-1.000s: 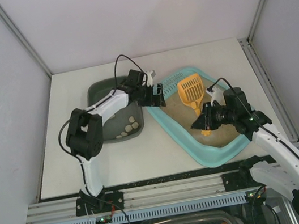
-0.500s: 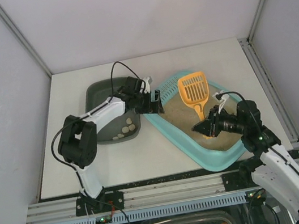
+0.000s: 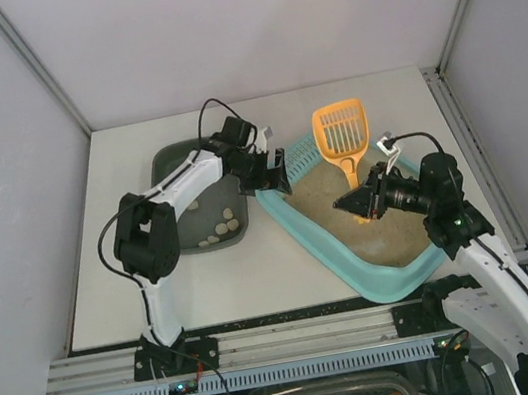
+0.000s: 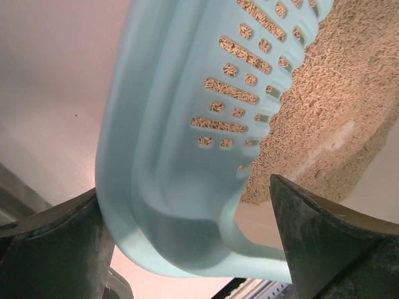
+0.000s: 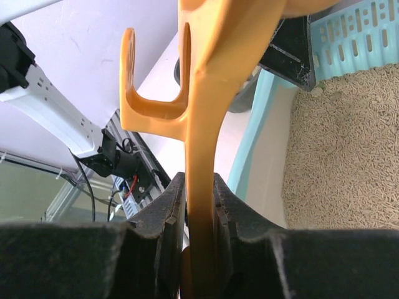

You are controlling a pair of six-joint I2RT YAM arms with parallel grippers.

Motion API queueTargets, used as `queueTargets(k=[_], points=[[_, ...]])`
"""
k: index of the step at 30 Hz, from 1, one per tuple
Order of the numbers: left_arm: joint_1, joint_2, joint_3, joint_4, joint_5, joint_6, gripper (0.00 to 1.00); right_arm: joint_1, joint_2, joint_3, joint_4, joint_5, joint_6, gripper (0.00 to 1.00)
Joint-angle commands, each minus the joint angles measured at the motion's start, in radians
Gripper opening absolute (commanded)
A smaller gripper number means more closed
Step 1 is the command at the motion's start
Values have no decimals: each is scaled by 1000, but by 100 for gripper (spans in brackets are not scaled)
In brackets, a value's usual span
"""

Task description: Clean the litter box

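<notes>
The light-teal litter box (image 3: pixel 355 269) lies right of centre with beige litter (image 3: pixel 399 234) in it. My left gripper (image 3: pixel 277 169) is open around its perforated end. In the left wrist view the teal rim (image 4: pixel 156 124) fills the gap between my left gripper's (image 4: pixel 184 190) two dark fingers. My right gripper (image 3: pixel 359 204) is shut on the handle of an orange slotted scoop (image 3: pixel 341 132), held above the litter with its head over the box's far rim. In the right wrist view the scoop handle (image 5: pixel 204 124) is clamped in my right gripper (image 5: pixel 199 187), with the teal rim (image 5: pixel 250 144) beyond.
A dark grey-green tub (image 3: pixel 169 163) stands left of the litter box, with several pale lumps (image 3: pixel 225 226) in its near corner. My left arm reaches across it. Metal frame rails run along the table's right side (image 3: pixel 468 143) and near edge.
My right gripper has lifted the scoop out of the litter. My left gripper has shifted the box's perforated end slightly, turning the box.
</notes>
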Motion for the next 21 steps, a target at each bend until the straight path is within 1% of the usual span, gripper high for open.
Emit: queueTargets(k=[1, 4, 7, 8, 11, 12, 13, 16, 18, 19, 21], points=[[0, -14, 140, -26, 138, 26, 99, -15, 42, 65, 92, -19, 67, 0], [9, -24, 150, -39, 163, -4, 100, -16, 68, 71, 106, -11, 90, 0], [12, -28, 210, -94, 181, -20, 100, -18, 79, 77, 67, 32, 121, 0], [13, -26, 242, -121, 187, -20, 100, -17, 85, 94, 12, 73, 124, 0], [28, -18, 311, -196, 219, -35, 100, -15, 117, 195, -221, 236, 133, 0], [37, -29, 297, -190, 232, -53, 100, -15, 133, 239, -306, 291, 139, 0], [46, -53, 249, -152, 258, -84, 100, -13, 152, 279, -375, 342, 140, 0], [121, -112, 93, -12, 365, -209, 100, 25, 209, 363, -536, 481, 132, 0], [144, -150, 16, 41, 403, -241, 100, 73, 214, 373, -578, 560, 143, 0], [150, -155, 1, 37, 404, -231, 100, 107, 211, 366, -584, 600, 153, 0], [155, -153, -11, 17, 391, -200, 100, 142, 204, 339, -568, 634, 166, 0]])
